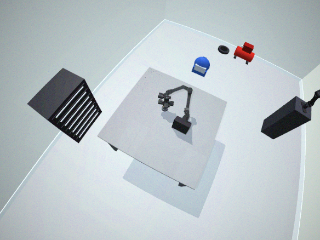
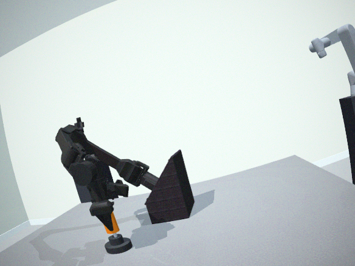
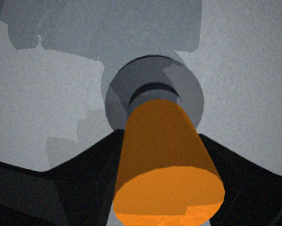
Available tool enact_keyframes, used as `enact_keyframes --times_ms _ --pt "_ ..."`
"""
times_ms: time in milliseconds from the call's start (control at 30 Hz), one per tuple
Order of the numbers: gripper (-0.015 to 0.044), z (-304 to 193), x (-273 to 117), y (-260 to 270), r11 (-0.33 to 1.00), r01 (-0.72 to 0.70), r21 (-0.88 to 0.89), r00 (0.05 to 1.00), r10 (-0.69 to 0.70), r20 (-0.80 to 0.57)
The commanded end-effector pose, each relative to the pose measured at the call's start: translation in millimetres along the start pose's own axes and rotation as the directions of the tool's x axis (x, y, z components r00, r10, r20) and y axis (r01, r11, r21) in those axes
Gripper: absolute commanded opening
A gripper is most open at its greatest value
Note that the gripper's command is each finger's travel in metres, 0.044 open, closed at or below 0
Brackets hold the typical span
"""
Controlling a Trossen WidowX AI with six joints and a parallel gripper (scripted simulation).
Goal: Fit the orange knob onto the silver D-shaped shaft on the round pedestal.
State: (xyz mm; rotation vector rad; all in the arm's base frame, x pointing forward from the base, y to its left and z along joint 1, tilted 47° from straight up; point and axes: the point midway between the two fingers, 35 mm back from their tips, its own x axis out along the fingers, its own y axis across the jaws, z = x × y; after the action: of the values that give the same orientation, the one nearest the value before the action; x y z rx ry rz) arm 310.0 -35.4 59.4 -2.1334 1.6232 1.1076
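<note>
On a plain grey tabletop (image 1: 153, 145) (image 2: 258, 200) in a pale-walled room, the tool (image 2: 112, 225), its fingers partly apart, clamps the orange knob (image 2: 116, 227) (image 3: 156, 145) over the round dark pedestal (image 1: 164, 109) (image 2: 118, 246) (image 3: 193, 103), a bit of silver shaft (image 2: 115, 235) showing between knob and pedestal.

Orange knob (image 3: 166, 150) between fingers of tool (image 3: 159, 138), over round pedestal (image 3: 190, 103).

Noted on the floor: blue rounded object (image 1: 202, 63), black ring (image 1: 220, 51) and red cylindrical unit (image 1: 244, 54), the last two adjacent; a dark slatted cabinet (image 1: 52, 89) stands across the tabletop (image 1: 164, 153) (image 2: 258, 212) from a dark pedestal (image 1: 282, 119).
</note>
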Motion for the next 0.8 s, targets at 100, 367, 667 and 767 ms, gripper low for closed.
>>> enact_keyframes --times_ms 100,367,667,767 --pt "0.0000 -0.5 -0.8 -1.2 1.000 0.000 -0.004 1.000 0.000 -0.001" --pt "0.0000 -1.6 -4.1 -2.5 0.997 0.000 -0.081 1.000 0.000 -0.001" --pt "0.0000 -3.5 -2.4 -4.2 0.977 0.000 -0.212 1.000 0.000 -0.001" --pt "0.0000 -3.2 -2.3 -3.9 0.977 0.000 -0.212 1.000 0.000 -0.001"
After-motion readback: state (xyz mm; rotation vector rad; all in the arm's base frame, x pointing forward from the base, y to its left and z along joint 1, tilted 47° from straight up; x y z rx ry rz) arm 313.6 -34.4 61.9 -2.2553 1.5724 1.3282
